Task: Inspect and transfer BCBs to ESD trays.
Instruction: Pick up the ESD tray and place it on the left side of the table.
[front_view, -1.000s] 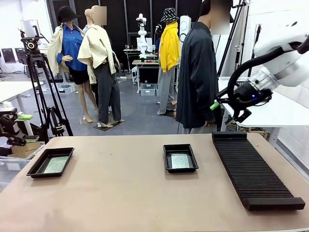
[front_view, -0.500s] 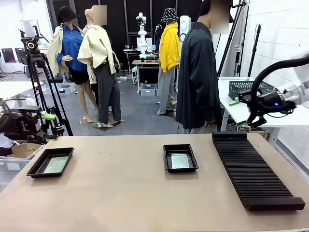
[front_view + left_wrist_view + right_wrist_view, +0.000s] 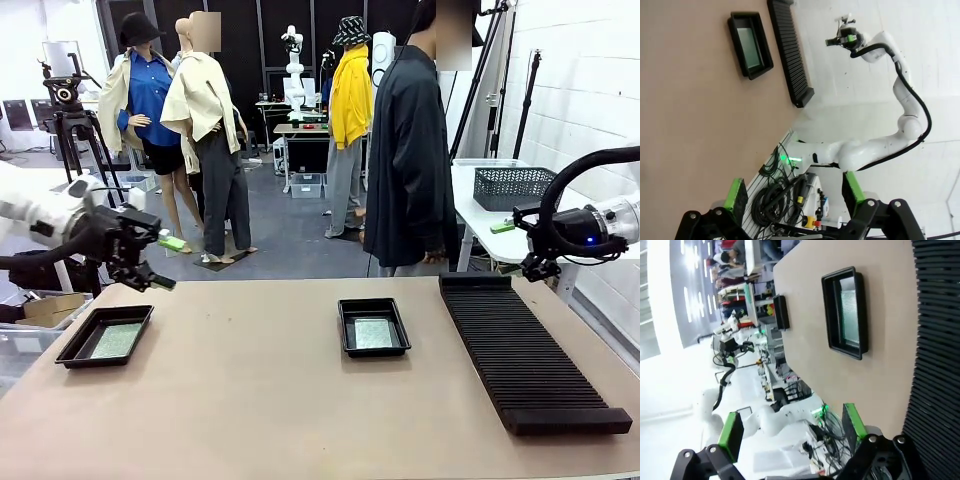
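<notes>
At nine o'clock in the front view, the left claw (image 3: pixel 165 262) hangs above the far left edge of the surface (image 3: pixel 250 400), spread wide and empty. Just below it, the left ESD tray (image 3: pixel 104 334) holds a green BCB (image 3: pixel 115 340). Near the centre, a second ESD tray (image 3: pixel 373 326) holds another BCB (image 3: pixel 373 333). Right of it lies the long ribbed rack (image 3: pixel 525 350). At three o'clock, the right claw (image 3: pixel 512 246) hovers over the rack's far end, fully parted, holding nothing.
</notes>
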Motion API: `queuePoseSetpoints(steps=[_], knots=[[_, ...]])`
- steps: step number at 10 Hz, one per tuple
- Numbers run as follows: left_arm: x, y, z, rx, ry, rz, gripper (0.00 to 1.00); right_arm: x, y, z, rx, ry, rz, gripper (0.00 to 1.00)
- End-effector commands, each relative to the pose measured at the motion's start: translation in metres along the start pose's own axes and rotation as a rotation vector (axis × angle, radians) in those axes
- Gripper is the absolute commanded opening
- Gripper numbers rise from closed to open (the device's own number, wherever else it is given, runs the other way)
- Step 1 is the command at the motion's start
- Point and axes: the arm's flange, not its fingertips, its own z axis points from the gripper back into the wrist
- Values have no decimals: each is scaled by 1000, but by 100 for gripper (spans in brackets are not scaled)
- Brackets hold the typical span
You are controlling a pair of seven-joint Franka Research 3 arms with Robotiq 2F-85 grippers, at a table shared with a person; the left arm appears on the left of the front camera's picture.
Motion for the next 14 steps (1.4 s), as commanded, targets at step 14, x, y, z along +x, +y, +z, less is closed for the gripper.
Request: queuePoseSetpoints(steps=[14], knots=[[74,-48,-298,580,61,2,100,20,-16,10,44,55,23,100]])
